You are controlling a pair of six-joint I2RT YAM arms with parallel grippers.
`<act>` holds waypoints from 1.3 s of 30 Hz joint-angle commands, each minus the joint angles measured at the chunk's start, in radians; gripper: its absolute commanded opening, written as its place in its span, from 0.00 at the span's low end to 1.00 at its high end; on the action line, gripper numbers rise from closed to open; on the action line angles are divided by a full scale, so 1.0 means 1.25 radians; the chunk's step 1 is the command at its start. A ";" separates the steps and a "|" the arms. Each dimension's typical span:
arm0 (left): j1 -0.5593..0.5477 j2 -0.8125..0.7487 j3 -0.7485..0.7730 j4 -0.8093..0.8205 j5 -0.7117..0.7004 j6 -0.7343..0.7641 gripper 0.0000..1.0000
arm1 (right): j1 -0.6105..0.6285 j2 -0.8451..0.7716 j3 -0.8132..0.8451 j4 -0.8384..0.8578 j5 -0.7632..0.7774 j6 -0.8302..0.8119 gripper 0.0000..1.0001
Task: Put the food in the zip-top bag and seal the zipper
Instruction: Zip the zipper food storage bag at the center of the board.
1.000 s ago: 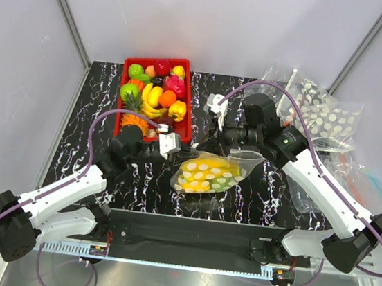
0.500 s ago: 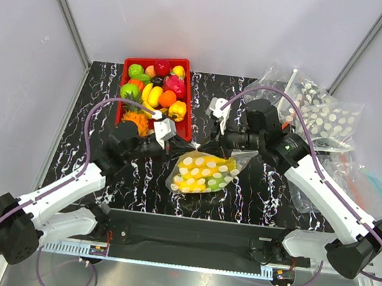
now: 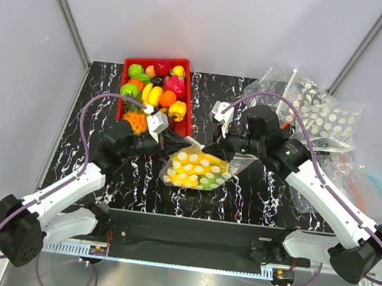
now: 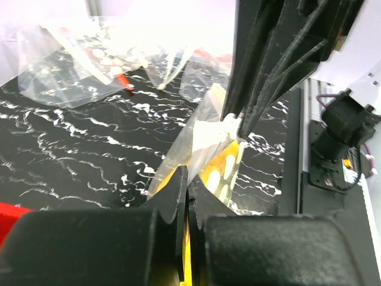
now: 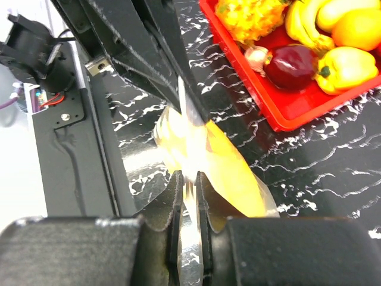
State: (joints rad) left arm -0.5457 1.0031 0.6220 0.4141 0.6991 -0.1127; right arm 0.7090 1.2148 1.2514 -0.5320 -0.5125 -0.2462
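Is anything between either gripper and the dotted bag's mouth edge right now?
Nothing visible stands between them. The left gripper and the right gripper are each shut on the edge of the zip-top bag, close together. The yellow and green food sits inside it.

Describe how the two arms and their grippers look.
The left arm and right arm share one build: white link shells between black joint housings. A purple cable loops along each. The left gripper and right gripper have flat black fingers, with a small white part at the wrist.
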 commanded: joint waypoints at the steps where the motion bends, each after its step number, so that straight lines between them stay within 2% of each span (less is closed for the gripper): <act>1: 0.029 -0.023 0.030 0.018 -0.121 -0.018 0.00 | -0.001 -0.011 0.018 -0.025 0.038 0.013 0.00; 6: 0.106 -0.031 -0.008 0.033 -0.200 -0.119 0.00 | -0.001 -0.044 -0.028 0.017 0.069 0.044 0.00; 13: 0.203 -0.050 -0.058 0.020 -0.267 -0.197 0.00 | -0.001 -0.034 0.004 -0.088 0.173 0.109 0.00; 17: 0.213 -0.067 -0.073 0.014 -0.310 -0.203 0.00 | -0.001 -0.053 -0.012 -0.117 0.204 0.142 0.00; 26: 0.214 -0.083 -0.082 0.003 -0.329 -0.197 0.00 | -0.003 -0.100 -0.022 -0.235 0.253 0.192 0.00; 35: 0.214 -0.063 -0.072 0.018 -0.275 -0.190 0.00 | -0.001 -0.153 -0.044 -0.240 0.241 0.220 0.01; 37: 0.213 -0.054 -0.069 0.014 -0.266 -0.188 0.00 | -0.001 -0.146 -0.041 -0.233 0.222 0.220 0.03; 39: 0.213 -0.051 -0.075 0.038 -0.244 -0.198 0.00 | -0.001 -0.145 -0.040 -0.222 0.193 0.213 0.25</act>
State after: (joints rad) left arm -0.2996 0.9314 0.5190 0.3752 0.4107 -0.3676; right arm 0.7086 1.0412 1.1938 -0.7826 -0.2314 0.0181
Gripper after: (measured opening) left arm 0.007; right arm 0.178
